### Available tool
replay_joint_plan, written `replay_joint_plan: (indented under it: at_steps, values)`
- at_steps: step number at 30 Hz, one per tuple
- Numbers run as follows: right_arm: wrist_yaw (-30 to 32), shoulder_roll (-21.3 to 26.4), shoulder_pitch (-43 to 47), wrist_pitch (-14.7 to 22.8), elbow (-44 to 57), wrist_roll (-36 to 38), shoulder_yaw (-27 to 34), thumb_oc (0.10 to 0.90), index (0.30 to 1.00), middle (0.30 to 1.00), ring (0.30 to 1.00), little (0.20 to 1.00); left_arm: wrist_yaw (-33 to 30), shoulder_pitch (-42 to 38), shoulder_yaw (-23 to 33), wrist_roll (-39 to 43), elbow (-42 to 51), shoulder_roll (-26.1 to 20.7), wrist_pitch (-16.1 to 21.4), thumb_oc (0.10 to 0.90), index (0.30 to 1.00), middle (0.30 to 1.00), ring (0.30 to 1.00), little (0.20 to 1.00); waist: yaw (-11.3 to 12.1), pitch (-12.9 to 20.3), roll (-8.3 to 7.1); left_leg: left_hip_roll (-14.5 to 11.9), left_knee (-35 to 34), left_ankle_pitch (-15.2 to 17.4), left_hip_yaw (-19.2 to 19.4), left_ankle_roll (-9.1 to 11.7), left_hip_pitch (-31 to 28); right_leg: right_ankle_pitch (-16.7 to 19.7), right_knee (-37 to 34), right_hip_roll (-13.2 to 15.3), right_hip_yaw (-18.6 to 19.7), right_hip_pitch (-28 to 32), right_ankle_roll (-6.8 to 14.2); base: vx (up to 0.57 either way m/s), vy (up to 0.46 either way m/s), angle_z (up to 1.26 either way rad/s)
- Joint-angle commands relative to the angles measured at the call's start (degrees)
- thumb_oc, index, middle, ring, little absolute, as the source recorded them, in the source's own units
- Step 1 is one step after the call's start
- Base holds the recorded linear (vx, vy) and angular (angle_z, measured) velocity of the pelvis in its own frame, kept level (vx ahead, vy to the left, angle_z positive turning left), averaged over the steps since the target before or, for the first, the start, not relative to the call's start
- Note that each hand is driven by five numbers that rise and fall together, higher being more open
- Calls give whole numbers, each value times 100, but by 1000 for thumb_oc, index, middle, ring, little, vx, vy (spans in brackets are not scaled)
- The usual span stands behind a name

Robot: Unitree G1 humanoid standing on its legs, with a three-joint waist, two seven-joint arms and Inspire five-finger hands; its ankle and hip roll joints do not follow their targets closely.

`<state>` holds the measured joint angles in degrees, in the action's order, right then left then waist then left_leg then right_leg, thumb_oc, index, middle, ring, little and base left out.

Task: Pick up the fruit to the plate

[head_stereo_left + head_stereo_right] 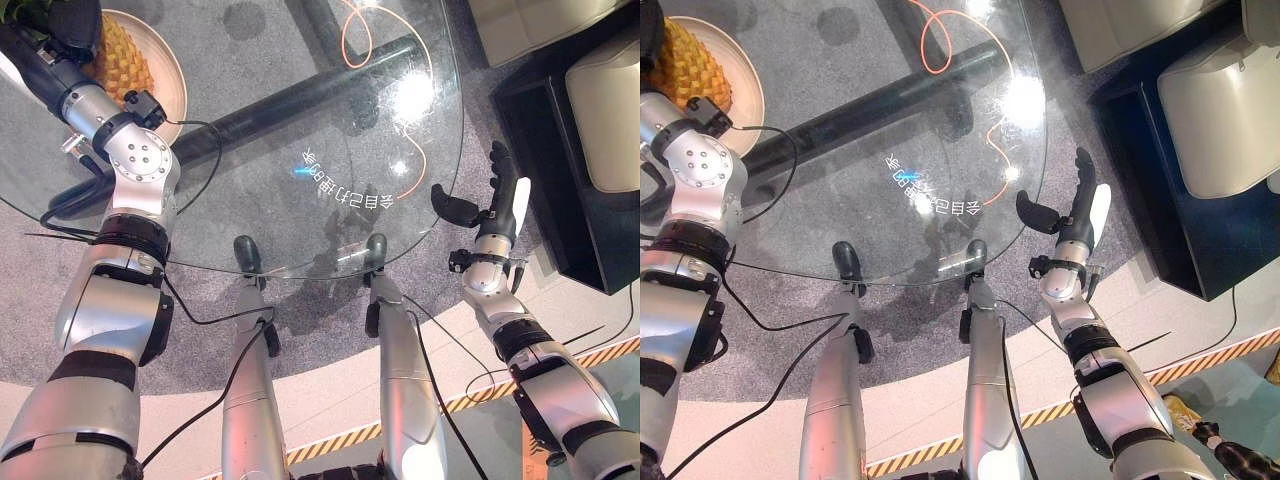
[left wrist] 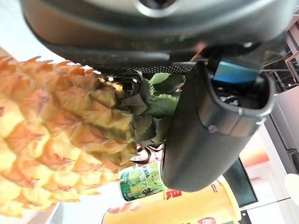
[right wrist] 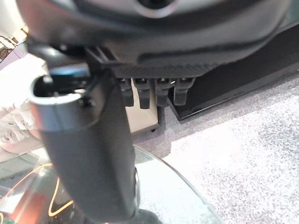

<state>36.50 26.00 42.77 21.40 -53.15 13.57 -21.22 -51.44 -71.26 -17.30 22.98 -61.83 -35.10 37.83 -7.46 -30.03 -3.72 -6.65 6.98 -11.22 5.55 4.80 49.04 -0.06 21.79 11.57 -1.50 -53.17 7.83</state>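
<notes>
On the plate (image 1: 172, 70) at the glass desk's (image 1: 300, 120) far left, the pineapple (image 1: 125, 60) is clasped at its crown by the left robot hand (image 1: 65, 30). Beside the desk's right edge, the right robot hand (image 1: 490, 205) is held with fingers spread.

My pineapple (image 1: 122, 62) is golden orange with a diamond-scaled skin and green leaves, on a tan plate (image 1: 172, 75). The desk (image 1: 280, 130) is clear glass. An orange line (image 1: 352, 40) loops across it, over speckled grey carpet (image 1: 210, 340).
</notes>
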Motion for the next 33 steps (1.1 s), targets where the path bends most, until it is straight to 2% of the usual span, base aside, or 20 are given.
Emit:
replay_joint_plan:
  at_steps: [1,8,21,23,25,27,33]
  values:
    - [394,358,-326,-1003,-1254,92,193,800,900,900,900,900,3,-65,334,-110,163,-409,533,564,698,698,698,664,198,24,220,190,805,985,-149,46,67,234,-562,-316,-233,125,-85,0,0,0]
    - [414,365,-377,-1012,-1229,86,214,800,900,900,900,900,104,184,390,-52,277,-357,553,622,747,747,747,722,240,24,240,206,811,1030,-166,46,23,198,-558,-306,-261,170,-78,0,0,0]
    - [439,367,-440,-964,-1212,108,300,800,900,900,900,900,193,619,530,-104,541,-265,663,622,747,747,747,722,318,24,252,231,854,1017,-206,25,100,248,-562,-259,-318,129,-67,0,0,0]
    - [440,373,-450,-986,-1189,108,317,800,900,900,900,900,192,686,540,-150,593,-260,657,644,766,766,766,744,327,24,261,238,841,1020,-210,24,88,251,-567,-257,-322,134,-66,0,0,0]
    - [433,373,-453,-1006,-1180,95,338,800,900,900,900,900,202,761,549,-198,633,-236,678,742,851,851,851,842,342,24,266,245,841,1021,-218,17,85,257,-563,-252,-328,135,-65,0,0,0]
    - [467,352,-492,-1014,-1165,110,337,800,900,900,900,900,210,869,567,-236,696,-200,711,800,900,900,900,900,365,24,269,243,849,1063,-228,19,44,217,-552,-251,-341,180,-60,0,0,0]
    - [471,365,-514,-1019,-1114,97,359,800,900,900,900,900,161,1021,571,-386,851,-134,768,800,900,900,900,900,385,24,270,245,846,1055,-238,13,67,220,-537,-257,-355,159,-59,0,0,0]
